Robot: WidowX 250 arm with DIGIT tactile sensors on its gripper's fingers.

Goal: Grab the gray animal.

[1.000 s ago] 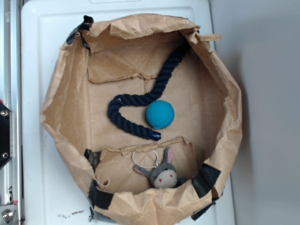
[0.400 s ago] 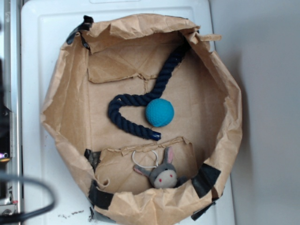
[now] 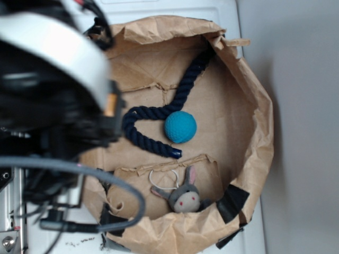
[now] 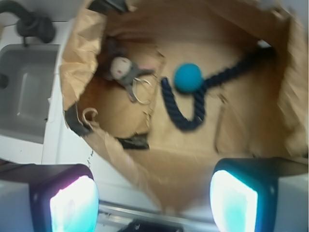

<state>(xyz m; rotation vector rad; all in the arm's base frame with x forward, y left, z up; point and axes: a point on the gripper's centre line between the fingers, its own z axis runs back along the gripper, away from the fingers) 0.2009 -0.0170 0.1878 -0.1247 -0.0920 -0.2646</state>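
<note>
Gray animal [image 4: 121, 70] lies ahead and slightly left of gripper [image 4: 153, 198], against paper bin [image 4: 77, 58] wall; gripper spread wide, empty, well apart from it.

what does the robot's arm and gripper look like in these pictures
In the exterior view, the arm is a blurred black body with a rounded white band, an orange patch and looping gray cables. In the wrist view, the gripper shows two dark fingers with glowing cyan pads.
</note>
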